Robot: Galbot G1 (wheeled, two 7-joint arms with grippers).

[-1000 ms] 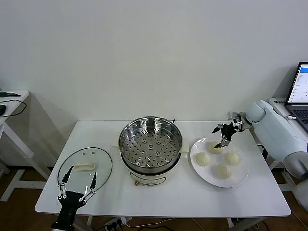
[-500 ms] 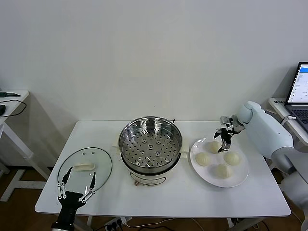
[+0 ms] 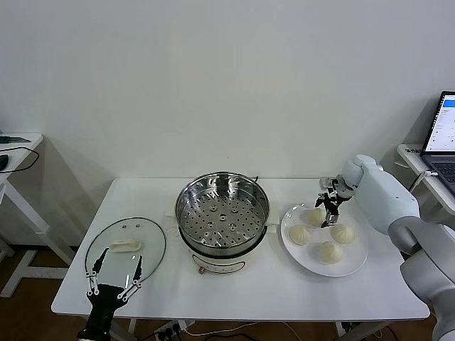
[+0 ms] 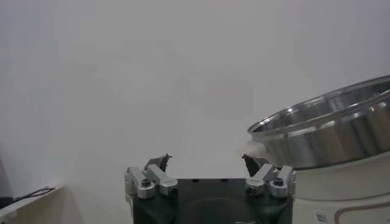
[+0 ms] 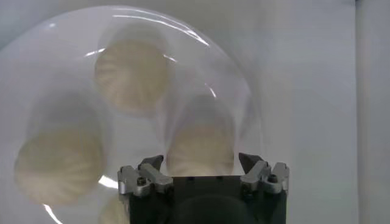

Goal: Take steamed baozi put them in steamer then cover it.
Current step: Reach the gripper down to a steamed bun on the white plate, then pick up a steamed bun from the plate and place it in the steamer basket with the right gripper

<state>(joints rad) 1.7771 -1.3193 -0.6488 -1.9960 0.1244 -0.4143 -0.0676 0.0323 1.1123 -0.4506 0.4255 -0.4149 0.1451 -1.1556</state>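
Note:
Four cream-white baozi lie on a white plate [image 3: 357, 257] at the right: one at the back [image 3: 315, 217], one left [image 3: 299, 235], one right [image 3: 344, 233], one at the front [image 3: 330, 251]. My right gripper [image 3: 329, 210] is open and empty, just above the plate's back part, next to the back baozi. In the right wrist view my right gripper [image 5: 201, 161] hangs open over a baozi [image 5: 201, 137], with others [image 5: 133, 73] [image 5: 58, 161] beyond. The steamer [image 3: 222, 213] stands open at the table's middle. The glass cover [image 3: 126, 245] lies flat at the left. My left gripper [image 3: 114, 275] waits open by its front edge.
The steamer's steel wall [image 4: 329, 134] shows in the left wrist view beside my open left gripper [image 4: 205, 159]. A laptop [image 3: 442, 135] stands on a side table at the far right. A small white table [image 3: 14, 153] is at the far left.
My right arm has swung in toward the plate, and its gripper has come down a little over the back baozi. The left arm has not moved.

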